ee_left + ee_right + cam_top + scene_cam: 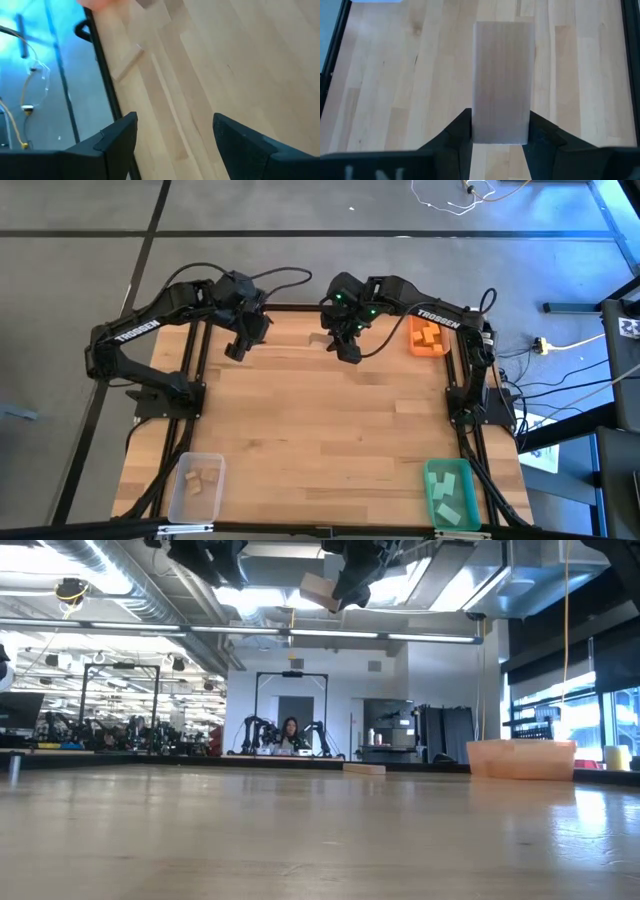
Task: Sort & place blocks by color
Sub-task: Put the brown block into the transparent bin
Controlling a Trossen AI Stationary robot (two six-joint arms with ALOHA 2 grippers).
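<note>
Right gripper [497, 132] raised above the far part of the table [320, 430], its two fingers [455, 135] pinching a pale wood block [501, 80] by its long sides. The block projects forward from between the fingers, its broad face turned to the wrist camera. In the low view the same block [320, 590] shows high above the tabletop, held at a tilt under the dark gripper [352, 585].

Left gripper [175, 135] also held aloft over the far edge of the table, to the left of the right gripper, its fingers [117, 132] spread apart with nothing between them; only bare tabletop lies beyond them. A second pale wood block [127, 62] lies flat on the table ahead of this gripper, close to the black frame rail [102, 70].

Orange bin [428, 337] just to the right of the right gripper, at the far right corner, holding orange blocks [430, 333]. Green bin [450, 493] well away at the near right corner, containing teal-green blocks [447, 488]. Clear bin [196, 485] at the near left corner, containing pale wood blocks [197, 478].

A person [290, 735] is seen far off in the room behind the table.
</note>
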